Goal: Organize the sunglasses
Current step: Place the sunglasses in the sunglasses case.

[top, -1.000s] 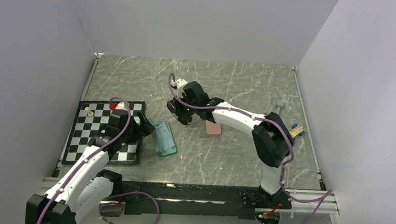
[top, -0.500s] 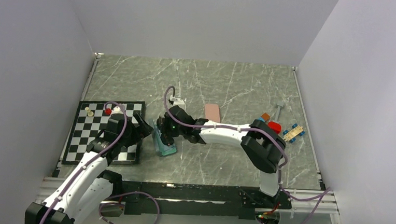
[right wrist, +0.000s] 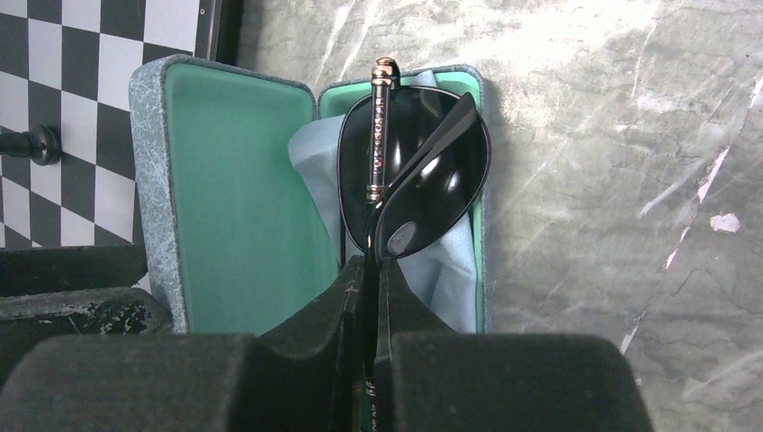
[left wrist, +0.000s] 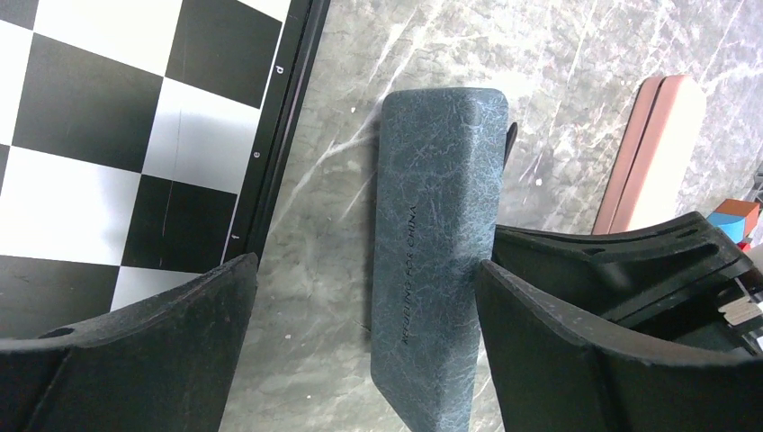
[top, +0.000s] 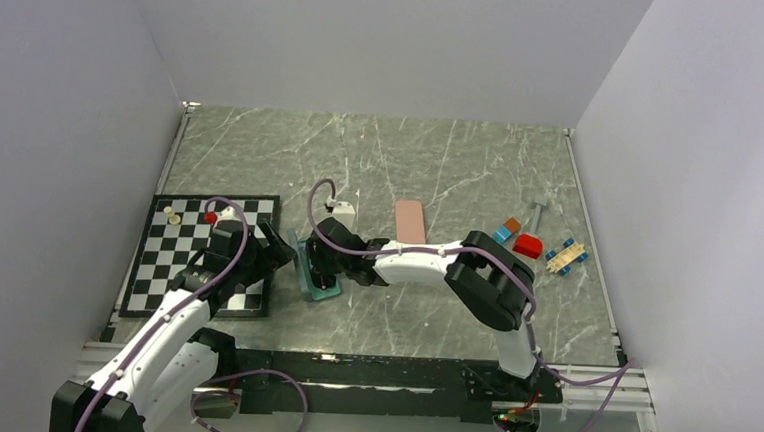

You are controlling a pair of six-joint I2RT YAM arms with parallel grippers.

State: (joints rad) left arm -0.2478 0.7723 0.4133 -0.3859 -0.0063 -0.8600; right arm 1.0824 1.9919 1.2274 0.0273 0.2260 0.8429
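The slate-blue case (top: 318, 277) lies open beside the chessboard, showing green lining (right wrist: 243, 198) and a light blue cloth (right wrist: 450, 261). My right gripper (right wrist: 373, 270) is shut on a temple of the thin black-framed sunglasses (right wrist: 414, 171) and holds them over the cloth in the case's right half; it also shows in the top view (top: 325, 263). My left gripper (left wrist: 364, 270) is open and straddles the case's raised lid (left wrist: 441, 252), whose outside faces it; in the top view (top: 274, 244) it is just left of the case. The white pair is out of view.
A chessboard (top: 205, 260) with a few pieces lies at the left, its edge close to the case (left wrist: 270, 144). A closed pink case (top: 410, 221) lies behind the right arm. Small coloured blocks (top: 528, 245) sit at the right. Grey walls enclose the table.
My right arm swung from the table's middle toward the near left and lowered the black sunglasses over the open case, uncovering the far part of the pink case. The left gripper barely moved.
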